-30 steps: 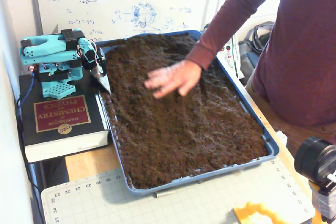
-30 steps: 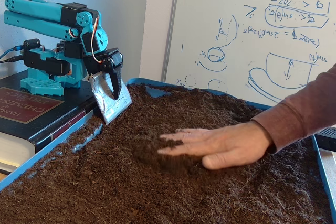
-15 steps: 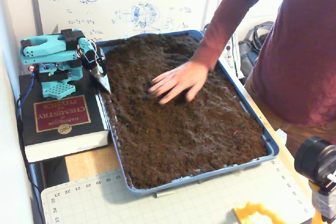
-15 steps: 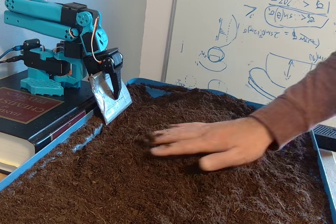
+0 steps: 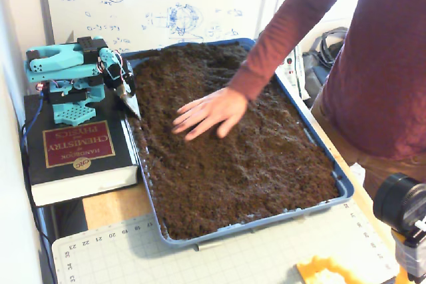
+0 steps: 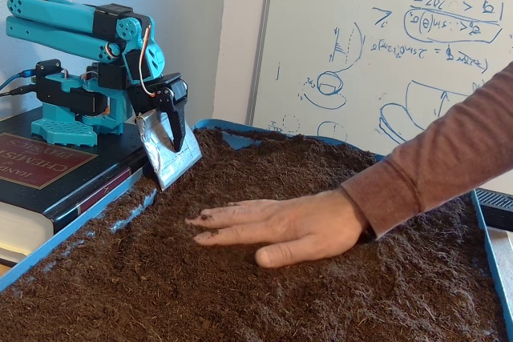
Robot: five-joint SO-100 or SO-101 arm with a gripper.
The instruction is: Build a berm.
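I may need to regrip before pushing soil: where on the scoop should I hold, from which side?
Grip the scoop by its upper end, from above on the arm's side, where the robot's hand clamps it. It is a flat metal sheet hanging tilted, lower edge near the soil; that edge should stay free to push.

One of each thing
One hand [image 5: 206,112] lies flat on the soil. Beside it: one robot arm [image 5: 70,71], one book [image 5: 76,154], one blue tray [image 5: 343,184]. Behind it: one whiteboard [image 6: 385,54].
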